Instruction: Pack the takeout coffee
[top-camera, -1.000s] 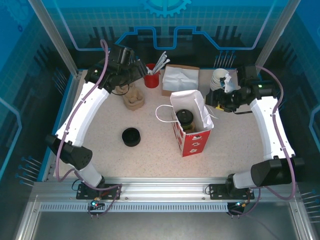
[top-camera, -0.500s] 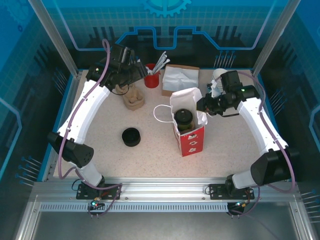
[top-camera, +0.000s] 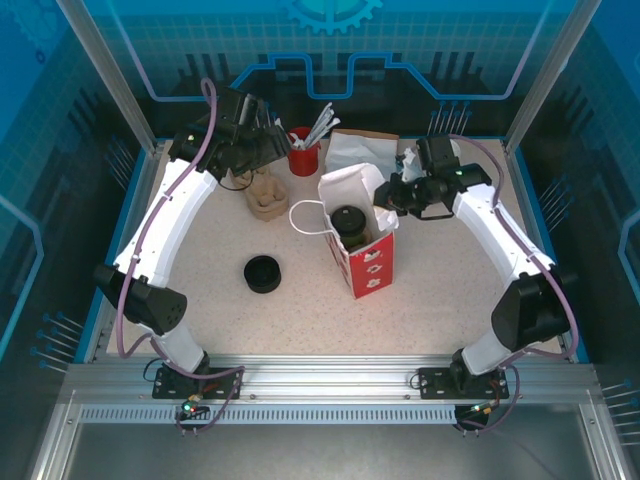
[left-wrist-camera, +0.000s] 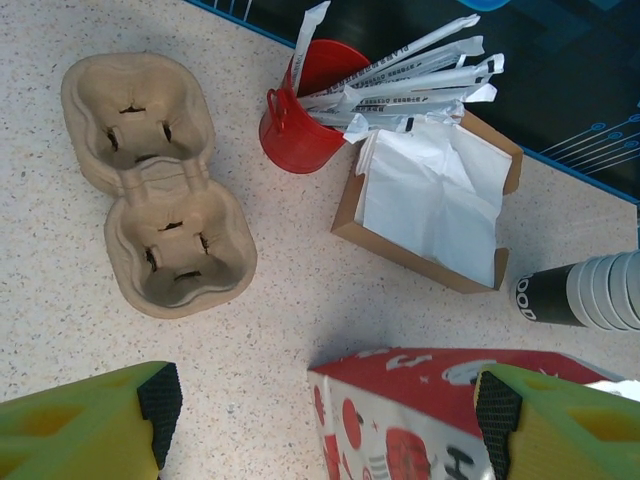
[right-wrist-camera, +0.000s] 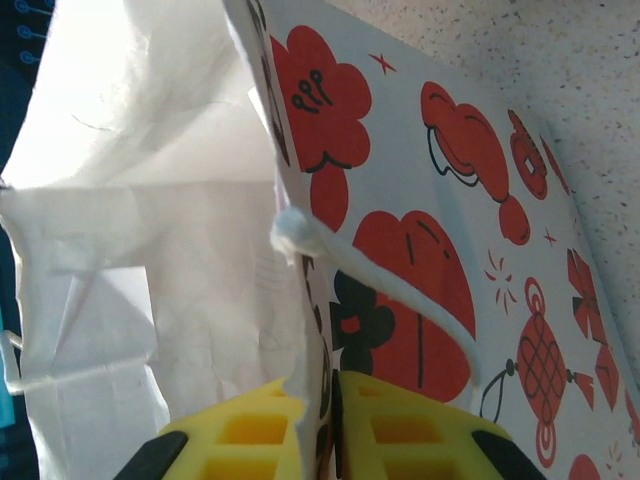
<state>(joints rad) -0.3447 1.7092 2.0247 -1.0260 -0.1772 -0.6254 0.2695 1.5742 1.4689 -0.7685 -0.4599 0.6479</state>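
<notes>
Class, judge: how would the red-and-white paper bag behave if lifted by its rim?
Probably floppy: the paper bag wall creases where the right hand pinches it. Likely bottom-heavy, with the coffee cup inside. It may tip, being tall and narrow.

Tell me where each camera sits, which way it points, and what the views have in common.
Top external: above and behind the robot, looking down on the table; the left arm and right arm show, the right gripper at the paper bag.
Left wrist: on the left arm, facing down at the cup carrier and red bucket; the open left gripper shows at the bottom edge.
Right wrist: close against the paper bag's rim; the right gripper is shut on it.
Shared: the paper bag is in all three views.
</notes>
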